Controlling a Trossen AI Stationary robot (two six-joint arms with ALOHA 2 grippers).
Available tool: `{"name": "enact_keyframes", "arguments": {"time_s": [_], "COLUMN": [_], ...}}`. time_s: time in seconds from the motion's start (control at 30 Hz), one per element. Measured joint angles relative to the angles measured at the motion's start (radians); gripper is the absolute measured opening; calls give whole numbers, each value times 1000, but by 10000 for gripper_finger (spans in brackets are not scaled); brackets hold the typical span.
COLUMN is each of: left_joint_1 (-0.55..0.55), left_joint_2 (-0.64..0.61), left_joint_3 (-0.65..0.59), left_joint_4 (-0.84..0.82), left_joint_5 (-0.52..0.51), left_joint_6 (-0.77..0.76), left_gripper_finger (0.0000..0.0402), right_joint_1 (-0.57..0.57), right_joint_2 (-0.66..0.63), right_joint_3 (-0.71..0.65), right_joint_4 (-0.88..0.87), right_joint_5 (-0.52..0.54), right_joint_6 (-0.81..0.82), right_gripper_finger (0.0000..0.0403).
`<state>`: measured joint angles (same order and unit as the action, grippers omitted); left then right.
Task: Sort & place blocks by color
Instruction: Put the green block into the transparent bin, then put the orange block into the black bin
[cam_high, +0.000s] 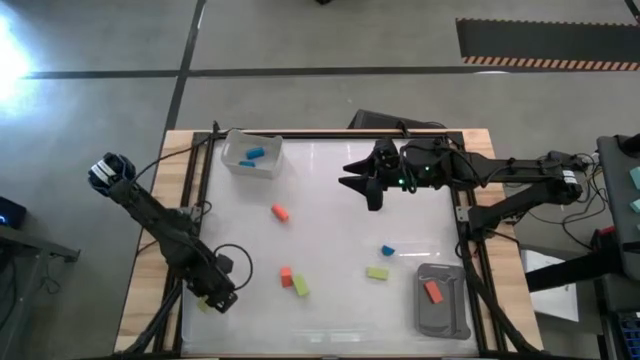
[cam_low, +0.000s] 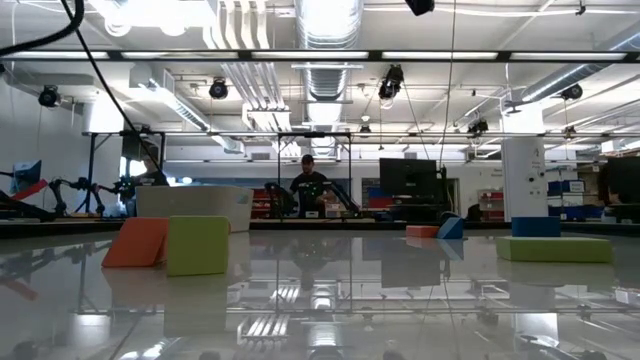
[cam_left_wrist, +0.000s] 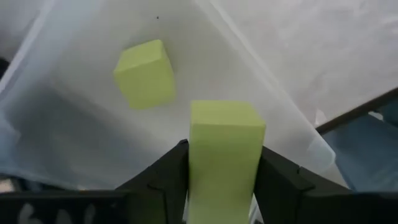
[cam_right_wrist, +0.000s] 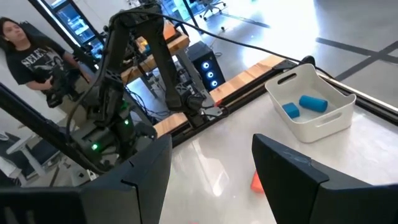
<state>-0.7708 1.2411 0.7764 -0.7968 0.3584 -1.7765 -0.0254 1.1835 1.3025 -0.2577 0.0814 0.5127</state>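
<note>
While clamped in the left claw (cam_left_wrist: 224, 186), yellow-green block (cam_left_wrist: 225, 155) over clear tray (cam_left_wrist: 74, 143) (another inside); right claw (cam_right_wrist: 211, 168) wide above the surface (cam_high: 330, 200).

Two blocks (cam_high: 256, 154) lie in the tray (cam_high: 232, 161) at the table's (cam_high: 330, 200) far-left corner.

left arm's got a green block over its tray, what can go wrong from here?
1. The left gripper holds the yellow-green block near the clear tray's wall; released here, it may clip the rim or land on the block already inside.
2. On the table, an orange block touches a green block; picking one may drag the other.
</note>
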Motion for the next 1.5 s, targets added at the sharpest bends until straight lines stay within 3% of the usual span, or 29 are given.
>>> {"name": "enact_keyframes", "arguments": {"time_s": [0.73,1.13,1.5], "left_joint_1": [-4,-4,-2], "left_joint_2": [-2,-8,-139], "left_joint_3": [-30,-29,56], "left_joint_4": [61,61,67], "left_joint_5": [1,4,-26], "left_joint_6": [-16,-17,-17], "left_gripper_finger": [146,229,233], "right_joint_1": [0,0,1], "right_joint_2": [0,0,0], "right_joint_3": [0,0,-1], "right_joint_4": [-2,-41,-136], "right_joint_5": [0,-1,-11], "right_joint_6": [30,74,207], "right_gripper_finger": [215,215,215]}}
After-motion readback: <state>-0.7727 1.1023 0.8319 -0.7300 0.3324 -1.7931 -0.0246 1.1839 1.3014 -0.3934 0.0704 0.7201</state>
